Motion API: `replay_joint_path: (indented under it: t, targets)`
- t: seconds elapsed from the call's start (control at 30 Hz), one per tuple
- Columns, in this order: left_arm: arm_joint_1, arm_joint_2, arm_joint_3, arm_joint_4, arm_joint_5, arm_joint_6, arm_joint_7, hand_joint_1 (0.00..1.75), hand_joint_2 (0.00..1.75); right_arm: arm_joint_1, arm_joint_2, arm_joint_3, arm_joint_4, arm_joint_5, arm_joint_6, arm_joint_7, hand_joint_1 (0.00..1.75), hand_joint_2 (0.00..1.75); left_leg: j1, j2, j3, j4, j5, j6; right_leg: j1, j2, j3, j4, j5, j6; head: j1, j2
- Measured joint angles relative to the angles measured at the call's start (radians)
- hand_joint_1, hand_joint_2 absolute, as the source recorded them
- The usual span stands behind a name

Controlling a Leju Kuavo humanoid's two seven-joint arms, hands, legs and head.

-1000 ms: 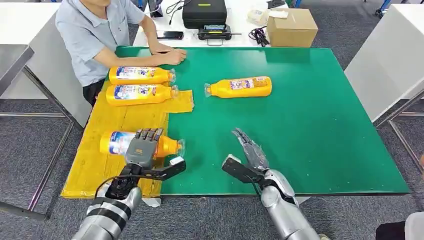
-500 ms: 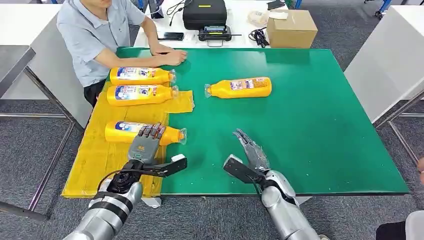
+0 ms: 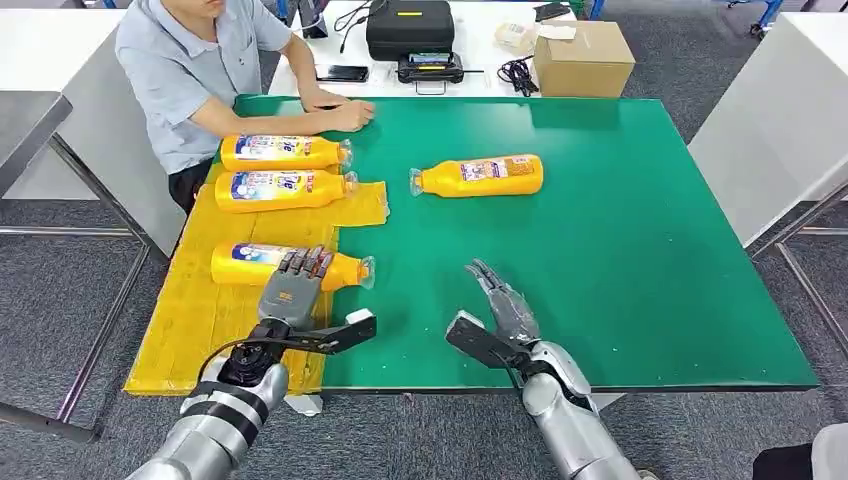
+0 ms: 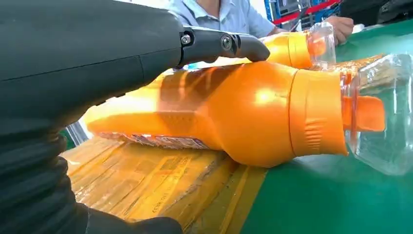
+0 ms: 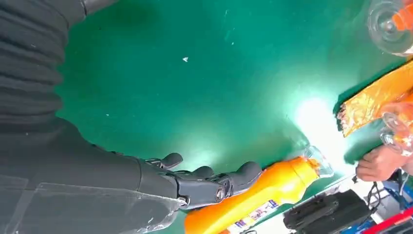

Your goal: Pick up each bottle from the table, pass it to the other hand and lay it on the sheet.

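Note:
An orange bottle (image 3: 243,264) (image 4: 234,107) lies on its side on the yellow sheet (image 3: 195,330) (image 4: 146,180), its clear cap out over the green table top (image 3: 620,260). My left hand (image 3: 290,295) is open just in front of it, with its fingers (image 4: 219,44) stretched above the bottle's body. Two more orange bottles (image 3: 285,151) (image 3: 285,188) lie on the sheet's far end. A further bottle (image 3: 478,175) (image 5: 258,195) lies on the green top, beyond my right hand (image 3: 500,315) (image 5: 195,185), which is open and holds nothing.
A person sits at the far left corner with a hand (image 3: 345,115) on the table. Behind the green top stand a black case (image 3: 408,27), a cardboard box (image 3: 583,55) and a phone (image 3: 340,71). A white table (image 3: 780,110) flanks the right side.
The near bottle now lies on the sheet, a little farther out. My left hand has moved slightly forward and down. My right hand has barely moved.

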Motion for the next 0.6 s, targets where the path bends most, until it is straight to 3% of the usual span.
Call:
replay_joint_path:
  t: [0.23, 0.6]
  targets:
    - [0.026, 0.047, -0.208, -0.156, -0.003, -0.136, 0.219, 0.0, 1.75, 0.029, 0.0, -0.026, -0.011, 0.014, -0.021, 0.007, 0.0, 1.75, 0.0, 0.0, -0.001, 0.0, 0.0, 0.0, 0.0, 0.0, -0.001, 0.0, 0.0, 0.0, 0.0, 0.0]
    - [0.096, 0.111, -0.358, -0.368, -0.003, -0.178, 0.26, 0.0, 1.75, 0.084, -0.004, -0.069, -0.059, 0.021, -0.029, 0.015, 0.0, 1.75, 0.0, 0.0, -0.005, 0.0, 0.0, 0.0, 0.0, 0.0, -0.005, 0.0, 0.0, 0.0, 0.0, 0.0]
